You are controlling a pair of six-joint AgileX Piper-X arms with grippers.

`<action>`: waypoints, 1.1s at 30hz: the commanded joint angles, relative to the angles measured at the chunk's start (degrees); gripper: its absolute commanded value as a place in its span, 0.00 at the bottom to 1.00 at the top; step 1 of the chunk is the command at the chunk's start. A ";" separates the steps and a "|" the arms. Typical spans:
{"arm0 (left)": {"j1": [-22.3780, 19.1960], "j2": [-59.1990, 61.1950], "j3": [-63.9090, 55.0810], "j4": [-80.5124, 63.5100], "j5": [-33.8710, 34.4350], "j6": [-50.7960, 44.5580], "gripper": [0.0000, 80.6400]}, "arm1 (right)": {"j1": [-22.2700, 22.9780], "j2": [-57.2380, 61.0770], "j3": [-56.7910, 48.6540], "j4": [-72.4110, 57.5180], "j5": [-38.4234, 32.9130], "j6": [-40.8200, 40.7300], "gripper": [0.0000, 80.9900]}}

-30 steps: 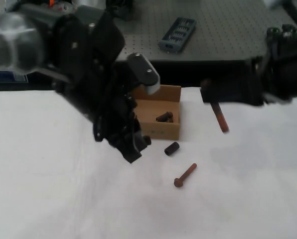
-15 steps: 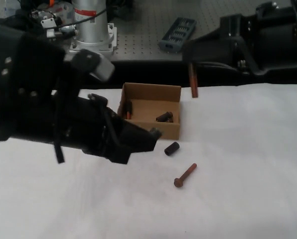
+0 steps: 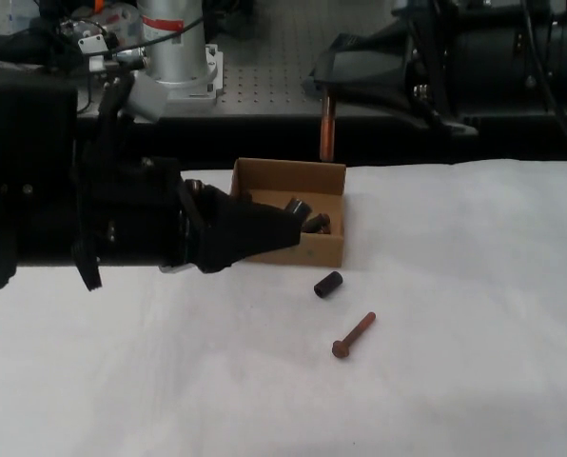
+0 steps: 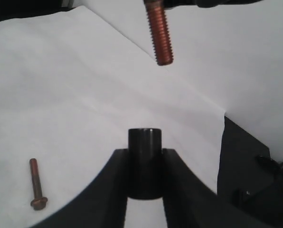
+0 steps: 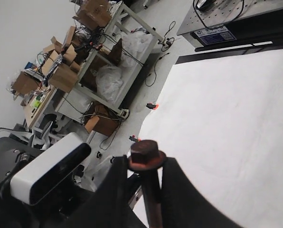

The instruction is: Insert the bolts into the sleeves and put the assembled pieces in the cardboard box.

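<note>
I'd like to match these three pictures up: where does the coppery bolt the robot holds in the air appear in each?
High view: the held bolt hangs upright from the right pincer, above the cardboard box's far rim.
Left wrist view: held bolt, threaded end toward the black sleeve in the left pincer.
Right wrist view: held bolt clamped in that pincer, head nearest the camera.
Shared landmark: the white cloth.

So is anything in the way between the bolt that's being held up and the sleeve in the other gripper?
Nothing visible. The threaded tip of the bolt and the open end of the sleeve are apart, with only white cloth behind the gap.
</note>
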 commanded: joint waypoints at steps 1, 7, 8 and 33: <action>0.10 -0.83 -0.03 -2.01 0.70 -0.77 0.01 | -0.34 -0.02 -0.26 -1.56 -1.08 1.69 0.03; 0.10 -0.18 -0.03 -7.10 -1.69 -4.73 0.01 | -0.34 -0.02 -0.26 -2.63 -1.08 3.23 0.03; 0.10 0.09 -0.03 -8.26 -1.73 -5.78 0.01 | -0.34 -0.02 -0.26 -3.11 -1.08 3.51 0.03; -0.39 0.72 -0.03 -15.58 -0.51 -15.01 0.01 | -0.34 0.30 -0.26 -4.20 -1.25 4.50 0.03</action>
